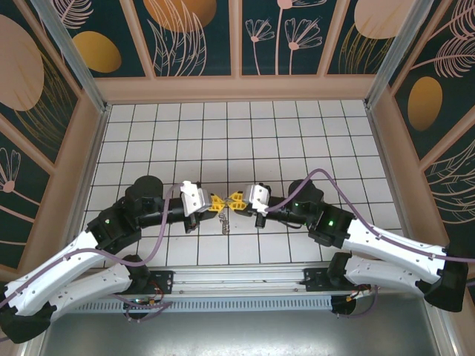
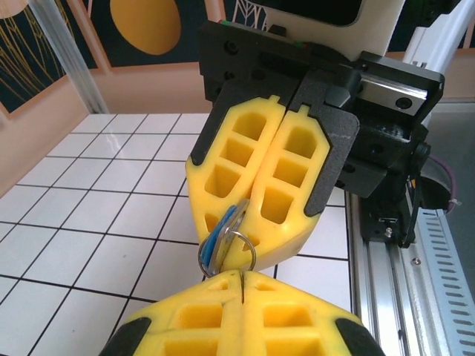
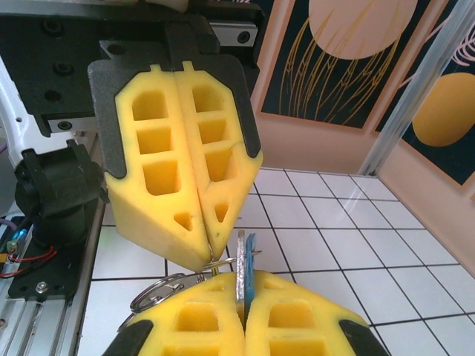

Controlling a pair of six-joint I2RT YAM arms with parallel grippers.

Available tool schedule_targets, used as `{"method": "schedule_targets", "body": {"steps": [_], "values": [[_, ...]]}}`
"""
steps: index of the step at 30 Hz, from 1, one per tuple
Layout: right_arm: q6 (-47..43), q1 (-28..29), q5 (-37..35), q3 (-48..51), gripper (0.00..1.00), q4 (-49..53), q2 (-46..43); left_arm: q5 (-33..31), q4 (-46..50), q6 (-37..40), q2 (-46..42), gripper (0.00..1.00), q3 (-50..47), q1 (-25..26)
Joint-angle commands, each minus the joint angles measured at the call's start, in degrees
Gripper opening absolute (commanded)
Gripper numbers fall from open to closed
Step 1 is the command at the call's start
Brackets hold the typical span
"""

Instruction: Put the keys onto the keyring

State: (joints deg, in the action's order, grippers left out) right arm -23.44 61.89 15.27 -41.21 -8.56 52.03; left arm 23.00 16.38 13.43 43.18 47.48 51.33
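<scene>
1. The left gripper (image 1: 216,202) is held high over the white tiled table (image 1: 297,133), its yellow fingers pressed tight together on the silvery keyring (image 2: 254,254)
2. Between the two grippers, whose tips nearly touch, the ring crosses the key (image 2: 220,236), blue at its head; I cannot tell whether it is threaded on; a thin chain (image 1: 224,223) dangles just below
3. The right gripper (image 1: 237,199) faces the left, fingers closed flat on the key's blue head

The blue-headed silvery key (image 3: 246,261) stands upright on edge, pinched in the right gripper's (image 3: 243,311) yellow tips, touching the thin silvery keyring (image 3: 159,291), which lies roughly flat beside it, above the tiles.
</scene>
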Motion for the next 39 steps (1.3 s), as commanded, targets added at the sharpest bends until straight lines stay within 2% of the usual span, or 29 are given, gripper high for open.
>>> {"method": "schedule_targets", "body": {"steps": [1, 3, 7, 10, 12, 14, 15, 22, 28, 31, 39], "values": [[0.3, 0.34, -2.75, -2.62, 0.0, 0.56, 0.42, -2.03, -2.34, -0.43, -0.55, 0.0, -1.65, 0.17], [-0.01, 0.34, -3.75, -3.03, 0.0, 1.45, 0.85, -2.46, -3.05, -0.81, -0.81, 0.0, -2.21, 0.13], [-0.29, 0.34, -6.28, -4.04, 0.0, 3.48, 1.66, -3.18, -3.93, -2.01, -1.38, 0.34, -3.26, 0.15], [-0.16, 0.34, -8.45, -4.81, 0.0, 4.77, 2.73, -4.37, -5.61, -3.97, -2.75, 0.46, -4.87, 0.16], [0.04, -0.11, -10.33, -5.88, 0.0, 6.09, 4.26, -7.49, -7.98, -7.49, -3.55, 0.52, -6.26, 0.15], [0.44, -1.96, -11.34, -7.51, 0.0, 8.12, 6.93, -11.33, -11.51, -13.39, -3.79, 0.85, -7.49, 0.16], [0.86, -3.08, -11.32, -8.31, 0.0, 8.95, 8.34, -12.42, -12.59, -15.04, -3.71, 0.97, -7.98, 0.16], [3.48, -11.75, -8.18, -15.79, 0.0, 13.6, 19.95, -27.78, -12.93, -21.43, -4.92, 0.98, -13.9, 0.17], [5.14, -16.76, -5.09, -25.6, 0.0, 14.21, 32.18, -39.15, -13.57, -26.64, -13.0, 0.99, -20.63, 0.16], [6.28, -18.77, -3.33, -31.68, 0.0, 13.91, 39.33, -41.32, -13.23, -27.14, -17.1, 0.99, -22.43, 0.15], [8.82, -21.18, -1.18, -47.59, 0.0, 14.81, 56.05, -40.36, -12.08, -27.09, -23.74, 0.99, -24.69, 0.19]]}}
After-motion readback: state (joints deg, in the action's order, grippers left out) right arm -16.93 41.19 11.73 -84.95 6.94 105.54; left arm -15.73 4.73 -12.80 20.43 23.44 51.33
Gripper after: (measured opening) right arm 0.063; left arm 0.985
